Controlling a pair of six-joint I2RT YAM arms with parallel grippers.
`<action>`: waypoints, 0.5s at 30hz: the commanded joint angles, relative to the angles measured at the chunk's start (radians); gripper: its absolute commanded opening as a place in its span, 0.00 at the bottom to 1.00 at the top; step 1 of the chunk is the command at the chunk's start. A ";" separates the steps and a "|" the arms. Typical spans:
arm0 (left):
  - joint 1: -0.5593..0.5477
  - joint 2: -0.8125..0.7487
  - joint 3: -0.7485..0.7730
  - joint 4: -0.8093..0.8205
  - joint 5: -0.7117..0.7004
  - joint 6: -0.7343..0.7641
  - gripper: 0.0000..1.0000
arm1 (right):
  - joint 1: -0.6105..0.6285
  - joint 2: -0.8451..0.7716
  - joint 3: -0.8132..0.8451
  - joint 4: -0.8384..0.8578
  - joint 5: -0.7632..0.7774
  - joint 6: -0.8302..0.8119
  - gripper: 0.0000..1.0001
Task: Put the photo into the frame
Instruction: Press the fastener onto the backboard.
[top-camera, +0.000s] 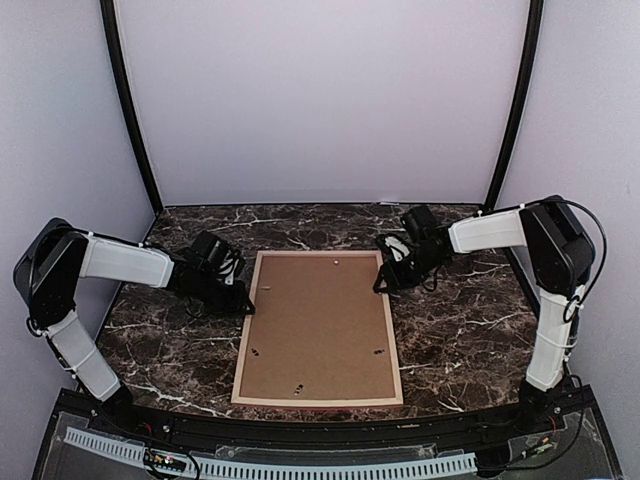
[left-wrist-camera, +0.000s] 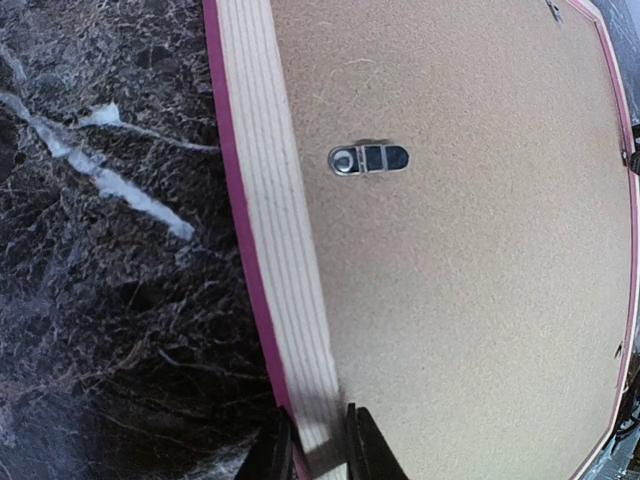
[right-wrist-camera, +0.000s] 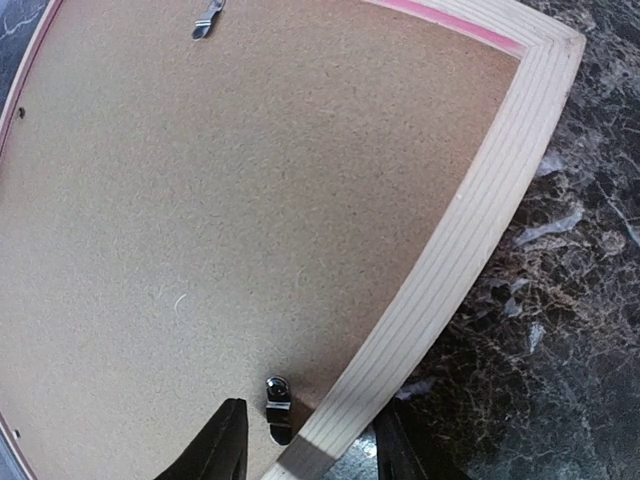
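Frame (left-wrist-camera: 280, 250) face down, backing board (top-camera: 320, 320) seated, photo unseen, likely inside; left tool (left-wrist-camera: 320, 445) pinches its rail, right tool (right-wrist-camera: 312, 440) straddles spread.

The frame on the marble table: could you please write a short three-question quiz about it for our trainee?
1. True or false: the frame lies with its pink-red front facing up.
2. Pick one. The left tool is shut on: A) the frame's left rail; B) a metal clip; C) nothing.
3. Short answer: which tool straddles a rail with its jaws open and is not gripping it?

Key:
1. False. The brown backing board faces up.
2. A.
3. The right tool, near the frame's far right corner.
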 joint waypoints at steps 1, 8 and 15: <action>-0.006 0.017 -0.021 -0.026 0.023 0.034 0.18 | 0.008 0.023 0.016 0.074 -0.095 0.038 0.44; -0.006 0.012 -0.025 -0.025 0.024 0.033 0.18 | 0.000 0.052 0.041 0.041 -0.048 0.080 0.40; -0.006 0.014 -0.019 -0.026 0.027 0.032 0.18 | -0.025 0.063 0.040 0.048 -0.074 0.138 0.38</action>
